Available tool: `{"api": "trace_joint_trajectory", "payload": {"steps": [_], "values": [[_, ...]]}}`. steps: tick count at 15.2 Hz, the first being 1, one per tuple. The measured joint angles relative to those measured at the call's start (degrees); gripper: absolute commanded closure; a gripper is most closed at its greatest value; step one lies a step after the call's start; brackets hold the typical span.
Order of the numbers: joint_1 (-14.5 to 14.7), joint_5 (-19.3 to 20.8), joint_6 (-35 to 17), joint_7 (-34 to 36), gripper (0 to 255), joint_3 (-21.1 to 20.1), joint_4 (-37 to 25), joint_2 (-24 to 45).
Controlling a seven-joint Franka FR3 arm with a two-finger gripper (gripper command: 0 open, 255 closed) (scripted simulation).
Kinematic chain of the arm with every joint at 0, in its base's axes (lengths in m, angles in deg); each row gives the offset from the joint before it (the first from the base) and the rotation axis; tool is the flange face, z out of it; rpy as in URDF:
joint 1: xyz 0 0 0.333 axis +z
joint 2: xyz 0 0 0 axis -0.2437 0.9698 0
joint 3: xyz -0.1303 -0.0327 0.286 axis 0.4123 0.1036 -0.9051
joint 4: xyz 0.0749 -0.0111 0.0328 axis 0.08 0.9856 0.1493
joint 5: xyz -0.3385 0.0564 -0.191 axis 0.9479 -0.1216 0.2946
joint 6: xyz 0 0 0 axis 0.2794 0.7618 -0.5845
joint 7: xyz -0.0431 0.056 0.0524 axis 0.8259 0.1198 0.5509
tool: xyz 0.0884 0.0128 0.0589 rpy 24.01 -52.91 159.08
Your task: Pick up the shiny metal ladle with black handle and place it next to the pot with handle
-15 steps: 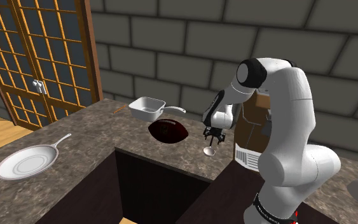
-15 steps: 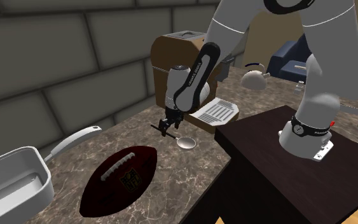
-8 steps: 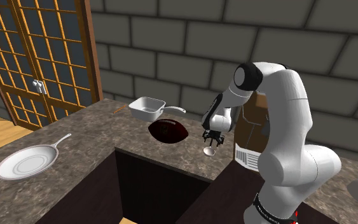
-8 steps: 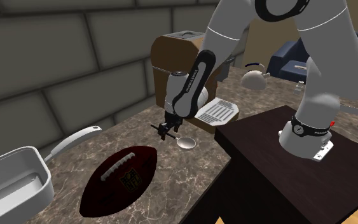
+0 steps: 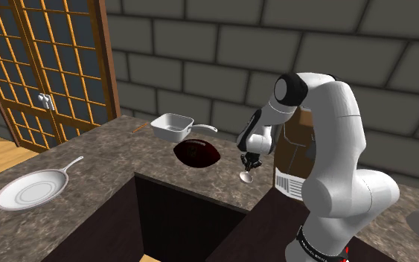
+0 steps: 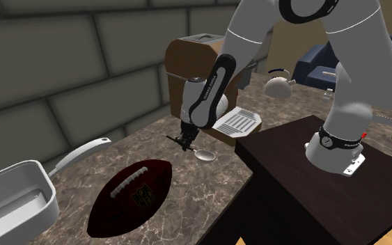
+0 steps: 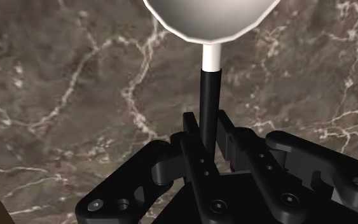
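Dark veined stone counter [image 5: 103, 160] runs beneath a grey block wall, with wooden lattice doors [image 5: 44, 67] at the far left. On the shoulder view's left a white pan [image 5: 30, 191] lies near the counter's edge. Further right, toward the wall, stands the white pot [image 5: 170, 126], its handle pointing right. A dark brown football [image 5: 197, 152] lies just beside it. Right of the ball is the ladle [image 5: 245, 177], its shiny bowl down on the stone and its black handle rising into the gripper [image 5: 250, 161]. A brown coffee machine stands behind the arm.

Half a second ago the fingers [image 7: 193, 137] stood apart on either side of the handle. Now they have drawn in, and the wrist view shows them pressed against the thin black handle from both sides, with the bowl beyond their tips. So the grasp looks made, though the bowl appears to rest on the counter and nothing is lifted yet.

Next should come a straight lift, then a carry leftward to bare stone by the pot. The football lies between ladle and pot, so the path needs height. The slim handle may also swivel in the grip.
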Motion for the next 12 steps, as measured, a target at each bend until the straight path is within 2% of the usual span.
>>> {"api": "trace_joint_trajectory", "payload": {"steps": [6,12], "values": [[0.3,0.0,-0.1,0.1,255,-0.3,-0.3,0.2],[1.5,0.7,2.3,0.8,255,0.9,1.4,-3.8]]}}
